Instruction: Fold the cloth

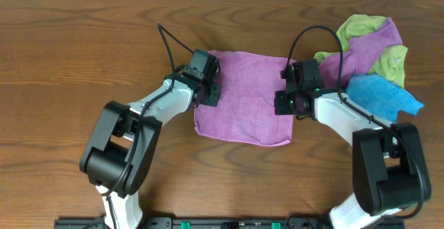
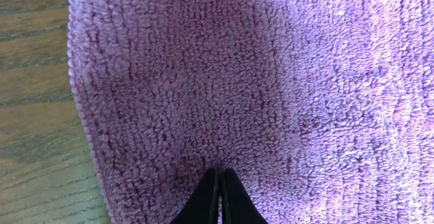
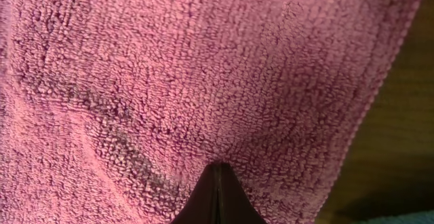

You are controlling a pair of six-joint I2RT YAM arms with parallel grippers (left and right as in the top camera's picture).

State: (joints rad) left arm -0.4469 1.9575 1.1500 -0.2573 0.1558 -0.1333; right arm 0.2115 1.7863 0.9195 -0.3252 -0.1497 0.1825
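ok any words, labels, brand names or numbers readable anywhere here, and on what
None readable: no text shows on the flat purple terry cloth, the pile of green, purple and blue cloths, or the brown wooden table.

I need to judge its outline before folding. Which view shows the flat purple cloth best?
Overhead: the flat purple cloth shows almost its whole outline there. The left wrist view shows only close-up weave and one edge beside the wood; the right wrist view shows the same, weave and one edge.
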